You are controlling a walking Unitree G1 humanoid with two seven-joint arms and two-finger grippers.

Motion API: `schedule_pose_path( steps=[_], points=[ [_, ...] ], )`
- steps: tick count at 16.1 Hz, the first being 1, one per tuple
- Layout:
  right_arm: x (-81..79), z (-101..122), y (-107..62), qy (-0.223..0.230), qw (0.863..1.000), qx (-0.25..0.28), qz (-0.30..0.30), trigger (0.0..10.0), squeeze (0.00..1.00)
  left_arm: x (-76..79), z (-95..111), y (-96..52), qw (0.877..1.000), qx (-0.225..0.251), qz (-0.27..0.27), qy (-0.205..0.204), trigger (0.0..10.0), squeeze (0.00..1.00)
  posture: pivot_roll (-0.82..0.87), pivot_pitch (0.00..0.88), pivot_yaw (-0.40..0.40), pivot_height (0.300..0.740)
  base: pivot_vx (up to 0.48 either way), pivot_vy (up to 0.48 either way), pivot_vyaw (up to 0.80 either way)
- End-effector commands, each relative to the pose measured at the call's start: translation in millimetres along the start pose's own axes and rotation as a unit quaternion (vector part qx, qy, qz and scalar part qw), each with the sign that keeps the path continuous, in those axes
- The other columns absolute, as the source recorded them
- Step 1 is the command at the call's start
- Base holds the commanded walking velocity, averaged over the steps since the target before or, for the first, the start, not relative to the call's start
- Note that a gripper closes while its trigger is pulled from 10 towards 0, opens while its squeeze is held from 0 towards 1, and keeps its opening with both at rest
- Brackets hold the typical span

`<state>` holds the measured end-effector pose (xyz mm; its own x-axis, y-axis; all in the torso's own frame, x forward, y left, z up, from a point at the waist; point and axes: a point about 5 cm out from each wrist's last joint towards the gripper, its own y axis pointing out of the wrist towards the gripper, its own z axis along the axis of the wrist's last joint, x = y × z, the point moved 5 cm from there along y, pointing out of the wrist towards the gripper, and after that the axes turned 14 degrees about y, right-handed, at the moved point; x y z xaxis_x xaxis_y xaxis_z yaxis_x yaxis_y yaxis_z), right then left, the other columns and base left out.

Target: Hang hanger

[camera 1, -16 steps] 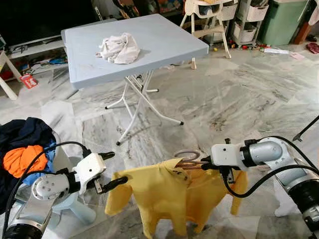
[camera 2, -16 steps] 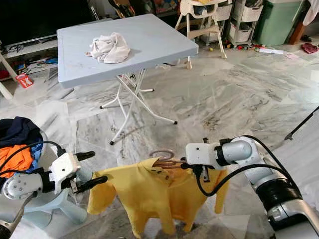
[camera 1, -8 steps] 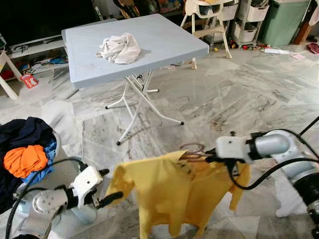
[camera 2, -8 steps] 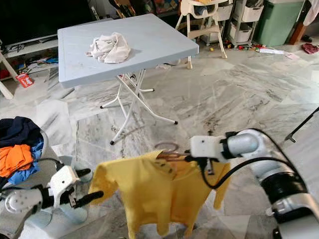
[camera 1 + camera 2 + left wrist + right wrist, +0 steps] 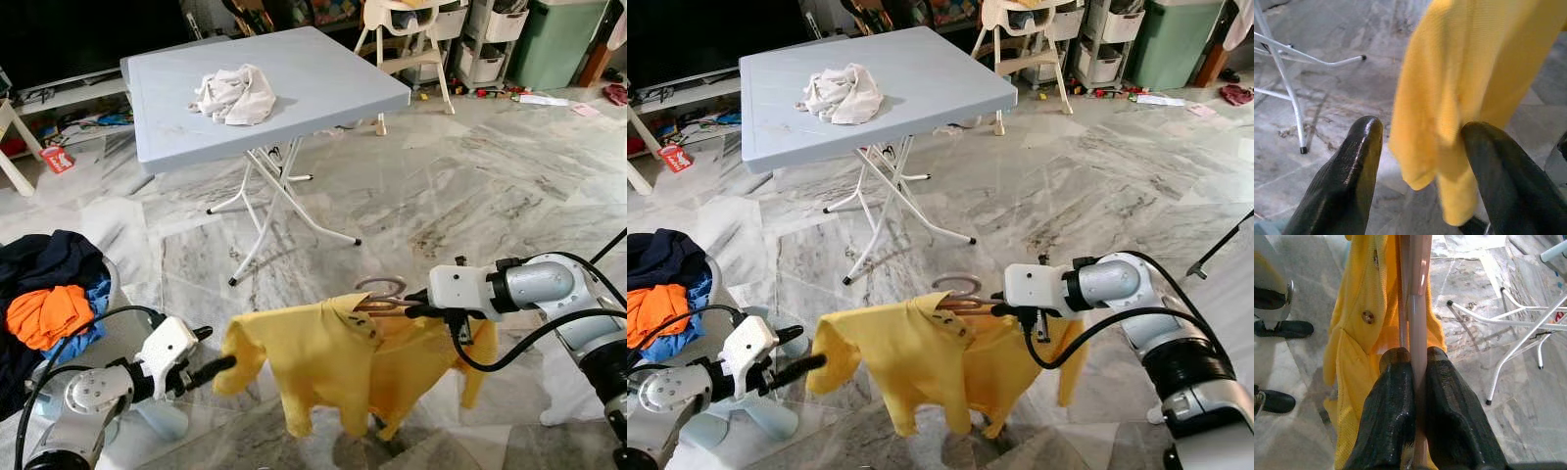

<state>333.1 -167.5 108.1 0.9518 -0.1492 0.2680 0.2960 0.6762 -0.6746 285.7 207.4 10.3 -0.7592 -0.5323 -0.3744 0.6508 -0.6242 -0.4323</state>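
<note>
Hanging in mid-air over the marble floor (image 5: 470,186), the hanger (image 5: 377,299) carries a yellow shirt (image 5: 333,357) and is held at one of its arms, beside the hook, by the right pincer (image 5: 416,304). The right wrist view shows that pincer's two black fingers (image 5: 1396,416) pressed together on the hanger's pinkish arm, with the buttoned shirt collar just beyond them. The hook loop sticks out sideways from the fingertips, toward the robot's left, and the shirt droops below, clear of the floor.

The left pincer (image 5: 211,357) sits low at the shirt's left sleeve. Its fingers stand apart; in the left wrist view the sleeve hem (image 5: 1449,122) hangs between them, touching one finger (image 5: 1503,176), while the other finger is clear of the cloth.

Behind, a grey folding surface (image 5: 323,88) bears a crumpled white cloth (image 5: 233,95). A heap of dark, orange and blue laundry (image 5: 49,294) lies at the robot's left, beside the left arm. Storage bins and a high chair stand along the far wall.
</note>
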Motion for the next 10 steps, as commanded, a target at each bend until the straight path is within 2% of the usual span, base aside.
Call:
schedule_pose_path(
  steps=[1,4,10],
  points=[
    [7.4,14,-9.2,-0.011,1.000,0.025,-0.010,0.0,0.00,-6.4,-3,-2.6,1.000,-0.008,0.016,0.004,0.0,0.00,-0.02,0.046,0.075,0.740,0.000,0.000,0.00],
    [4.9,13,-15.9,-0.008,1.000,0.024,-0.001,0.0,0.00,-5.0,-4,1.6,1.000,-0.010,0.012,0.005,0.0,0.00,-0.03,0.046,0.077,0.740,0.000,0.000,0.00],
    [1.8,14,-18.9,-0.005,1.000,0.026,0.001,0.0,0.00,2.3,1,15.3,1.000,0.000,0.000,-0.003,0.0,0.00,-0.05,0.044,0.088,0.740,0.000,0.000,0.00]
  ],
)
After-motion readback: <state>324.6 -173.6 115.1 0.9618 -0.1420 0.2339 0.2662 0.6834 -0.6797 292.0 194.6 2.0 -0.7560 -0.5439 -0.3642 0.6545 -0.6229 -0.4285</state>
